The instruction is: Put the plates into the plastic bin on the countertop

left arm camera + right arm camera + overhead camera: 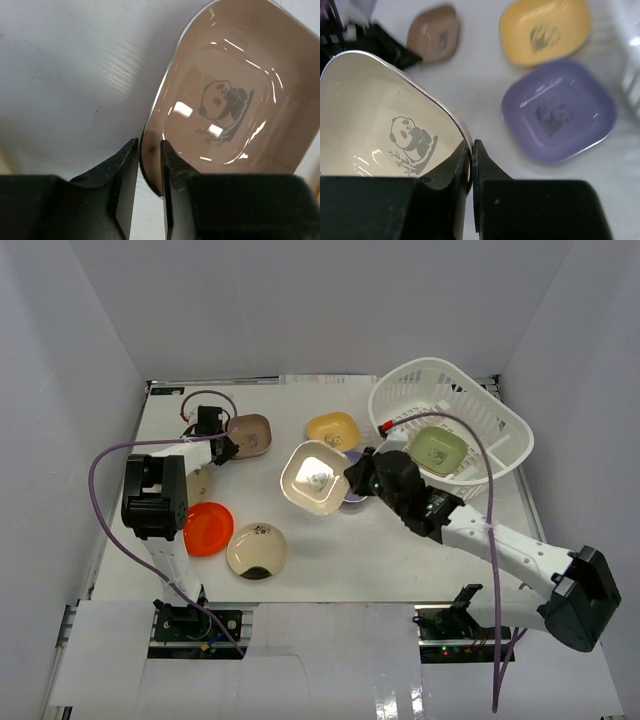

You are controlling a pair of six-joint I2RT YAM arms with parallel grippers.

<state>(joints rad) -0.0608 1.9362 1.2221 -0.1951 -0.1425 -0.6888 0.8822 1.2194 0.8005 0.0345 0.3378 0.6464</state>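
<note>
My right gripper (352, 478) (471, 144) is shut on the right rim of a cream panda plate (314, 477) (375, 125), held tilted above the countertop (330, 550). A purple plate (557, 112) lies just below it, mostly hidden in the top view (357, 497). My left gripper (226, 448) (149, 142) stands astride the left rim of a brown panda plate (250, 435) (230, 95), jaws narrowly apart, with a sliver of gap on the outer side. The white slotted bin (495, 415) at the back right holds a green plate (438, 449).
A yellow plate (333, 429) (545, 30) lies at mid back. An orange plate (208, 528) and a round cream plate (257, 550) lie front left. A tan plate (201, 483) is half hidden under my left arm. Grey walls close in on both sides.
</note>
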